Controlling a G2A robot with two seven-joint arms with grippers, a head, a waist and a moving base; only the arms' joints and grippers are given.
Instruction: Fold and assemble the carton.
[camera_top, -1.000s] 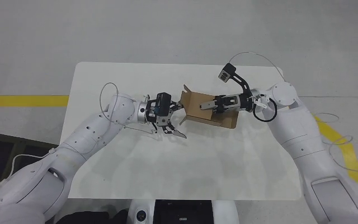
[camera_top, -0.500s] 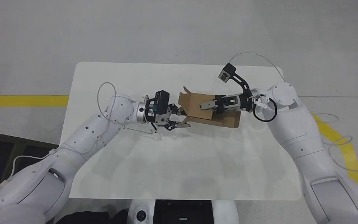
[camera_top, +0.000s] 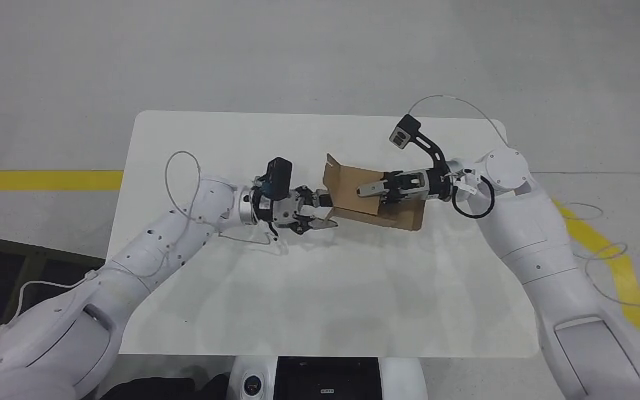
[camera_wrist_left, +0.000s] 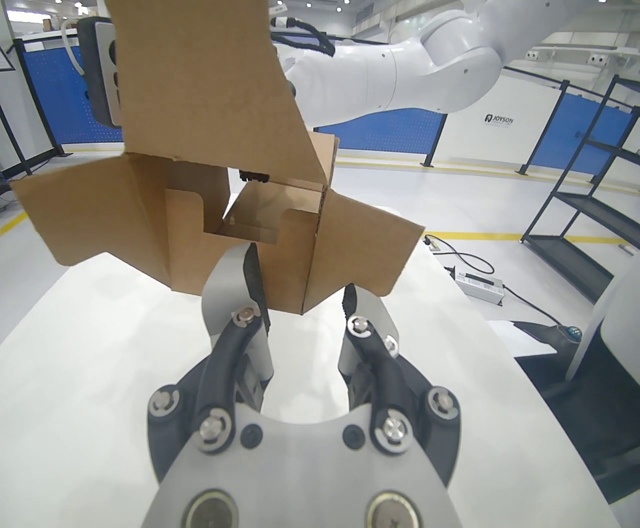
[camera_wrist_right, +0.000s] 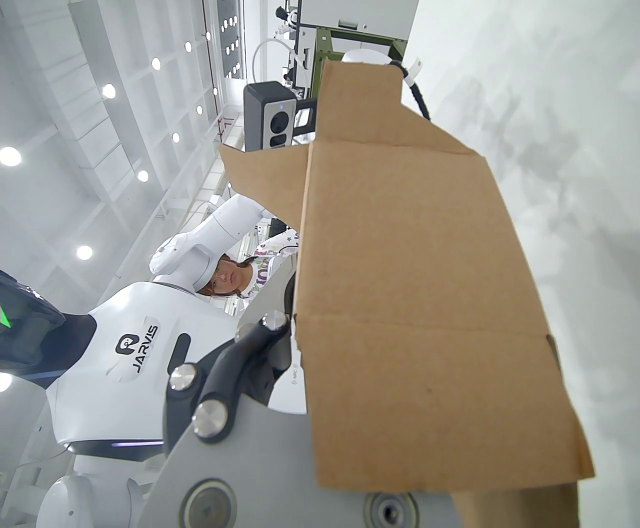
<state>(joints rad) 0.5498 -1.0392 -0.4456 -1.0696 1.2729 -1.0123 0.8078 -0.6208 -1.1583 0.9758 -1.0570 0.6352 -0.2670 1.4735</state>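
Brown carton (camera_top: 350, 185) is held over the middle of the white table (camera_top: 380, 290) by the right gripper (camera_top: 385, 189), clamped on one wall, while the left gripper (camera_wrist_left: 300, 280) is partly open, with a carton corner between its fingers (camera_wrist_left: 227, 280).

A white table (camera_top: 180, 300) with rounded corners stands on a pale grey floor (camera_top: 300, 50). Seen from the top view, a yellow stripe (camera_top: 60, 180) crosses the floor at nine o'clock from the table, and a second one (camera_top: 598, 243) slants away at about three o'clock. Around the hall stand blue partition panels (camera_wrist_left: 50, 100) on black posts. A black shelving rack (camera_wrist_left: 575, 262) sits on the floor near them. A grey power brick (camera_wrist_left: 481, 289) with a black cable lies just beside the table. Round ceiling lights (camera_wrist_right: 10, 156) shine from a white gridded ceiling
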